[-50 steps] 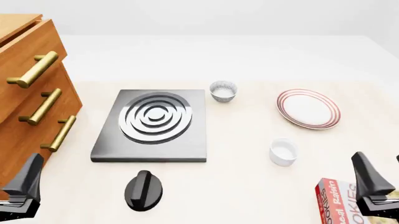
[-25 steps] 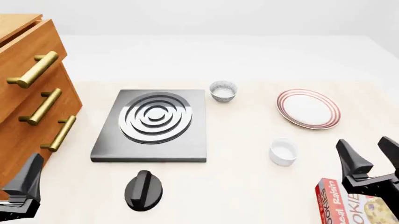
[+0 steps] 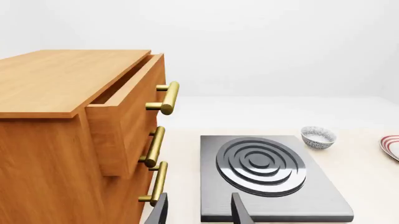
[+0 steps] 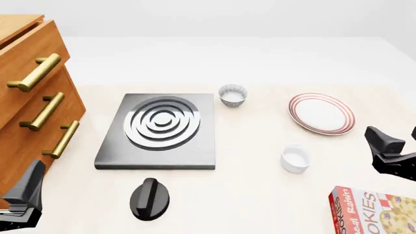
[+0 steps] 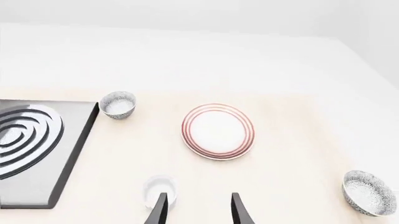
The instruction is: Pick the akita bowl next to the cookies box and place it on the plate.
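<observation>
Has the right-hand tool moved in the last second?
Yes. The right tool has gone forward, away from the cookies box and nearer the plate.

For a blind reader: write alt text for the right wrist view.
Open right gripper fingers show, the left one in front of a white cup on a pale table. Beyond lie a red-ringed plate, a speckled bowl beside a stove plate, and a second speckled bowl near the frame's edge.

A pale beige worktop runs back to a plain white wall; at its left side stands a wooden chest of drawers with brass bar handles, its top drawer slightly open; the light is soft, even and nearly shadowless.
</observation>
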`<state>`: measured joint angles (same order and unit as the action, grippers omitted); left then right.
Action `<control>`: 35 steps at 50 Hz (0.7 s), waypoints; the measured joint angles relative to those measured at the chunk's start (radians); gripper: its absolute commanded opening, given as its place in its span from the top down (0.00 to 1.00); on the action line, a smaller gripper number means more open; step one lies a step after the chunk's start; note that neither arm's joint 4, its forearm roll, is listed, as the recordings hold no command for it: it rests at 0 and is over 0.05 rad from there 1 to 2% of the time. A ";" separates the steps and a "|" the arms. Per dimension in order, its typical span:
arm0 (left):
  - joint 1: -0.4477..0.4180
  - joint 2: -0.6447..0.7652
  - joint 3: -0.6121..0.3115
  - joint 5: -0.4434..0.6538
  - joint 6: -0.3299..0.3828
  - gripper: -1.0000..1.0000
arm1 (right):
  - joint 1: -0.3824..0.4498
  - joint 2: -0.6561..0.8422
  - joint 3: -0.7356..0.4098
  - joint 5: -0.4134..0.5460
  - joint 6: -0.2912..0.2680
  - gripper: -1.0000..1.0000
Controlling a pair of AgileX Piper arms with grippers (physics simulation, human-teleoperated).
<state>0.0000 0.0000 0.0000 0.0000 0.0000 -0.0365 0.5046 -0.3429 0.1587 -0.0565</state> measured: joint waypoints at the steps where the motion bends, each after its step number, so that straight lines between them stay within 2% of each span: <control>1: 0.000 0.000 0.000 0.000 0.000 0.00 | -0.007 0.002 -0.012 0.015 -0.001 0.00; 17: 0.000 0.000 0.000 0.000 0.000 0.00 | -0.148 0.043 -0.183 0.194 -0.041 0.00; 35: 0.000 0.000 0.000 0.000 0.000 0.00 | -0.270 0.116 -0.261 0.236 -0.058 0.00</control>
<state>0.0000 0.0000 0.0000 0.0000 0.0000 -0.3068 0.6210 -0.6036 0.3950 -0.1149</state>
